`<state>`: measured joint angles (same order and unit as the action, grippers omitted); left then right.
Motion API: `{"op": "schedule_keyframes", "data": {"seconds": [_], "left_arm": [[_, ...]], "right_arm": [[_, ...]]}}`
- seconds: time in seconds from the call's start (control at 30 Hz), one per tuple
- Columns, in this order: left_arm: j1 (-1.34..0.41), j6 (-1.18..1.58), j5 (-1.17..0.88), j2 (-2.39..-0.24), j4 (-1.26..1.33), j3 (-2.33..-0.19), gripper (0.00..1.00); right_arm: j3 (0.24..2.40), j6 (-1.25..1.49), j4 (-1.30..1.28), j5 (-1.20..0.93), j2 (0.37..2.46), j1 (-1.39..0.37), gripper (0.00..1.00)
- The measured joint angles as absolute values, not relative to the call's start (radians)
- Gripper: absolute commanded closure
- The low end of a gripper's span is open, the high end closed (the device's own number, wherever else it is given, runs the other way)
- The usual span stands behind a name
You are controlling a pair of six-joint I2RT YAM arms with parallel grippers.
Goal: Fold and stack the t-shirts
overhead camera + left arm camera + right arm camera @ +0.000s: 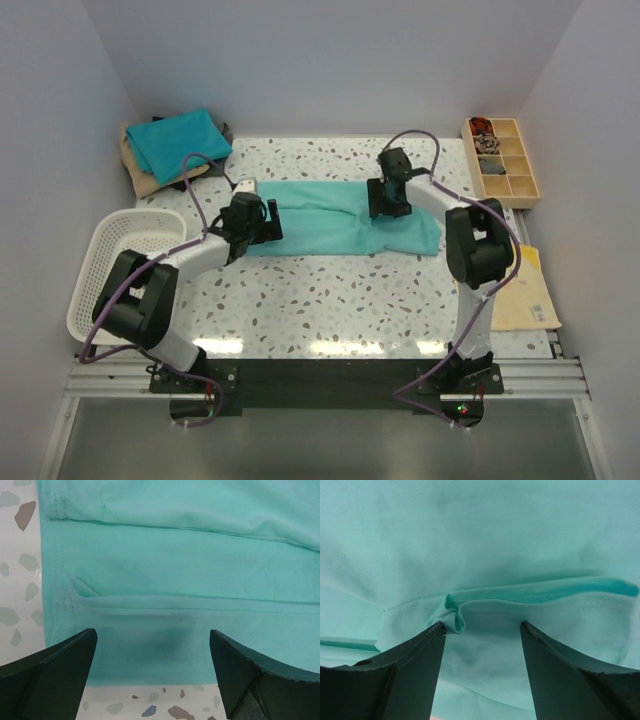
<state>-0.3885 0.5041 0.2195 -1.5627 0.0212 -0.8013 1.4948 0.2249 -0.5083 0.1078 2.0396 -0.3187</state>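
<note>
The sea-green t-shirt (330, 225) lies flat across the table (330, 310), bare terrazzo along its near edge. My left gripper (152, 642) hovers spread over the left hem; my right gripper (482, 627) (also apart) touches a bunched fold.

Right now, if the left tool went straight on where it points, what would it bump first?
Most likely the sea-green t-shirt: the left tool is open and points down at the shirt's folded edge on the table. How close it is, I cannot tell.

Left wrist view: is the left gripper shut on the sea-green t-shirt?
No, the left gripper is open, its fingers wide apart over the near edge of the sea-green t-shirt.
</note>
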Motion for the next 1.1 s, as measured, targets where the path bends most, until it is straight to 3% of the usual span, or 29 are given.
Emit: {"op": "schedule_keyframes", "data": {"seconds": [0.63,0.87,1.1], "left_arm": [[-0.389,0.504,0.215,-1.563,0.021,-0.801,0.0],[-0.389,0.5,0.207,-1.583,0.023,-0.835,0.0],[-0.389,0.485,0.189,-1.657,0.043,-0.92,0.0]], "right_arm": [[1.634,0.208,-0.487,-0.107,2.089,-0.34,0.3],[1.39,0.205,-0.466,0.035,1.892,-0.329,0.27],[1.297,0.21,-0.475,0.159,1.713,-0.3,0.27]]}}
